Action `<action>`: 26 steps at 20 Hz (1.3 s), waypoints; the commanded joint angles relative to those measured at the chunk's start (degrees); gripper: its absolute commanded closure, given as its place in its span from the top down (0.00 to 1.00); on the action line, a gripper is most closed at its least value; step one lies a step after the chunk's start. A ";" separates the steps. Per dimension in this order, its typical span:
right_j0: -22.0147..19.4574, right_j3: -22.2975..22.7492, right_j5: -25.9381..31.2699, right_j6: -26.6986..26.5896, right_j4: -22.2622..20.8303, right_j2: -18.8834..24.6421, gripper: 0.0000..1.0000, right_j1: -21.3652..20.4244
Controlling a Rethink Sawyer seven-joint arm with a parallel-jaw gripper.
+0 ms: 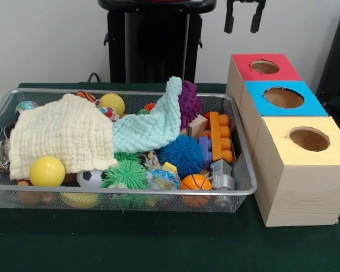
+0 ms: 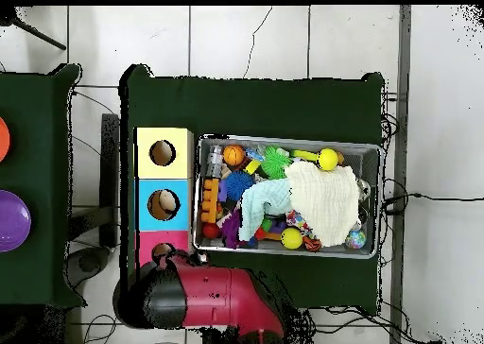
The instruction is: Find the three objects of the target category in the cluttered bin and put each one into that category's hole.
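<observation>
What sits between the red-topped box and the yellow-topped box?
The blue-topped box, touching both, its round hole up. Both views show it between the red-topped box and yellow-topped box.

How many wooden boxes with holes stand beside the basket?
3, in a row: red-topped box farthest from the front camera, blue-topped box in the middle, yellow-topped box nearest.

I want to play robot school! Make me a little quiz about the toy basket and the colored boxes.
1. True or false: the gripper is holding a toy.
2. In the front view, which box is farthest from the camera: A yellow-topped box, B blue-topped box, C red-topped box?
3. Fill in: the cream cloth and the mint cloth lie in the ____.

Key: 1 false, it hangs empty above the table. 2 C. 3 bin.
</observation>
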 commanded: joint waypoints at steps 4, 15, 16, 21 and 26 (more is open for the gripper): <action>-2.01 -8.24 -7.79 5.47 -4.55 1.56 1.00 8.40; -4.60 -12.32 -14.75 6.23 -5.34 -0.06 1.00 16.91; -4.42 -11.96 -15.81 6.85 -5.42 -0.63 1.00 17.25; -3.70 -11.31 -16.73 8.19 -5.35 -2.95 1.00 18.82; -1.95 -9.13 -18.05 10.58 -3.92 -5.30 1.00 18.32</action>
